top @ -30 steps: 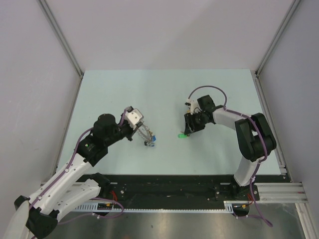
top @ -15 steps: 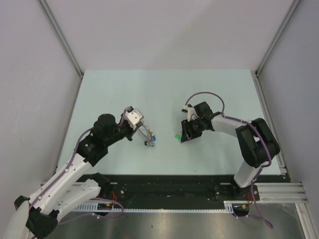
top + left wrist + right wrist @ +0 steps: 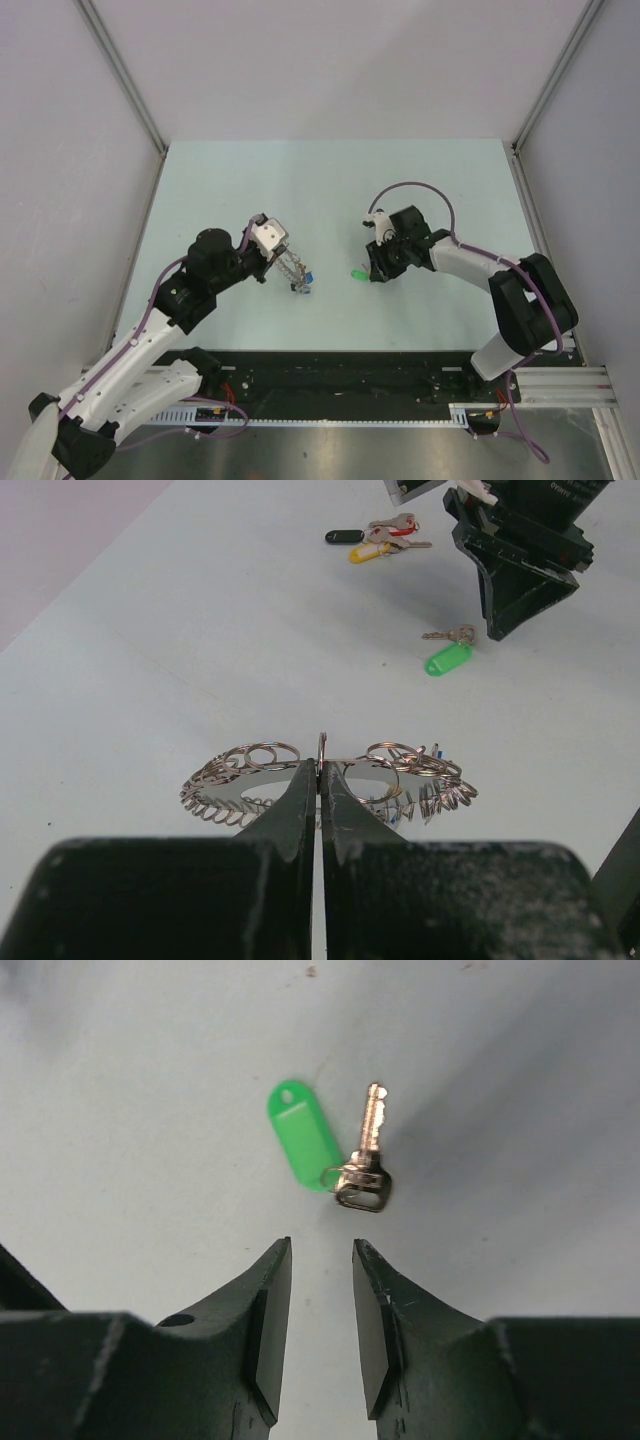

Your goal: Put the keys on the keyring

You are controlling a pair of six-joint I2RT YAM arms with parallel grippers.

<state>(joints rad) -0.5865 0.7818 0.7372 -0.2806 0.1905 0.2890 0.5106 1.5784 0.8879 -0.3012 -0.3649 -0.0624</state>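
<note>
The keyring, a flat grey ring fringed with small silvery split rings, is held off the table by its near rim, and my left gripper is shut on it. From above the keyring hangs left of centre, with a blue piece at its far end. A key joined to a green tag lies flat just ahead of my right gripper. That gripper is open, low over the table, with nothing between its fingers. From above, the green tag sits just left of the right gripper.
More keys with black, yellow and red tags lie in a small cluster farther back behind the right gripper. Grey walls enclose the pale table on three sides. A black rail runs along the near edge.
The right arm has shifted its wrist slightly toward the near edge of the table, and its jaws have narrowed. The left arm and the keyring have not moved.
</note>
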